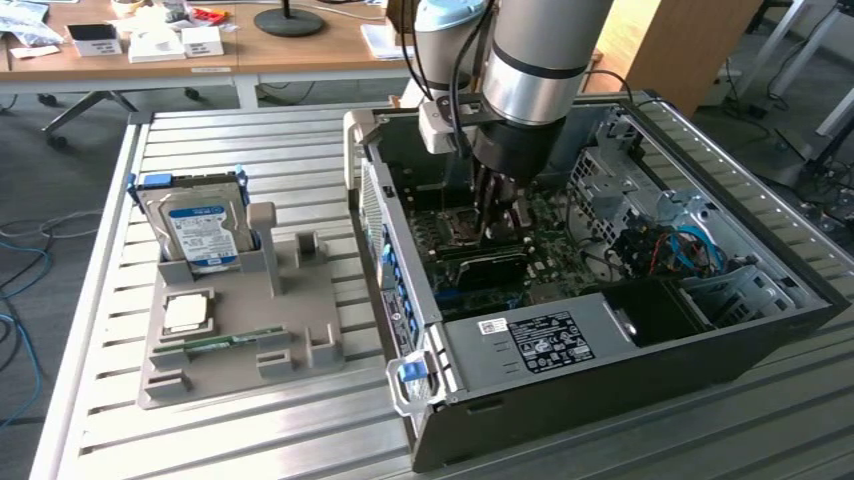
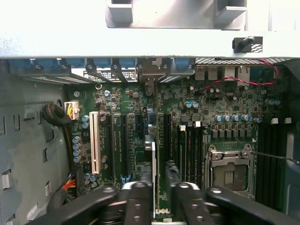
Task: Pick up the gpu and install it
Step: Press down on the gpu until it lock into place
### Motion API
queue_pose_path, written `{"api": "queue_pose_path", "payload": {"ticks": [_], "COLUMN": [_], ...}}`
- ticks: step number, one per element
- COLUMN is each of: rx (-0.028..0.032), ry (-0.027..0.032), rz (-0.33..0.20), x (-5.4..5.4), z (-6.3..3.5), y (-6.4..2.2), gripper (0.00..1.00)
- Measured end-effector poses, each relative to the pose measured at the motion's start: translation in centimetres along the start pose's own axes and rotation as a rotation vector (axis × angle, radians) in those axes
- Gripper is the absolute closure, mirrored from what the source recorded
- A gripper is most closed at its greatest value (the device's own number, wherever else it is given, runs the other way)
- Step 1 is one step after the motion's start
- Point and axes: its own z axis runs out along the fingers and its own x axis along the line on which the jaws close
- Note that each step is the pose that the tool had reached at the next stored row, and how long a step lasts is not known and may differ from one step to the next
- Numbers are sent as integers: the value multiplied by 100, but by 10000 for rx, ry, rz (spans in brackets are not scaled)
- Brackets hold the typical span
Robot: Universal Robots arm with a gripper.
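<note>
The claw point(image 2: 156, 197), inside the open computer case point(image 1: 747, 340), is part open over the gpu point(image 2: 151, 159), which stands edge-on in its motherboard point(image 2: 206, 117) slot; light, stiff, fragile, best gripped on its bare edges

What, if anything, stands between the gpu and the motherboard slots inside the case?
Nothing visible does: the gpu already stands edge-on in its motherboard slot, with the hand part open over it.
</note>
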Motion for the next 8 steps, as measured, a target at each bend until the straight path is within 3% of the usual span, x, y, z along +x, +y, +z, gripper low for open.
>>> {"api": "queue_pose_path", "payload": {"ticks": [1,2,3,4,8], "rx": [0,0,0,0,0], "ry": [0,-1,-1,0,0], "rz": [0,0,0,0,0], "x": [0,0,0,0,0], "z": [0,0,0,0,0], "y": [0,0,0,0,0], "gripper": [68,74,85,89,89]}}
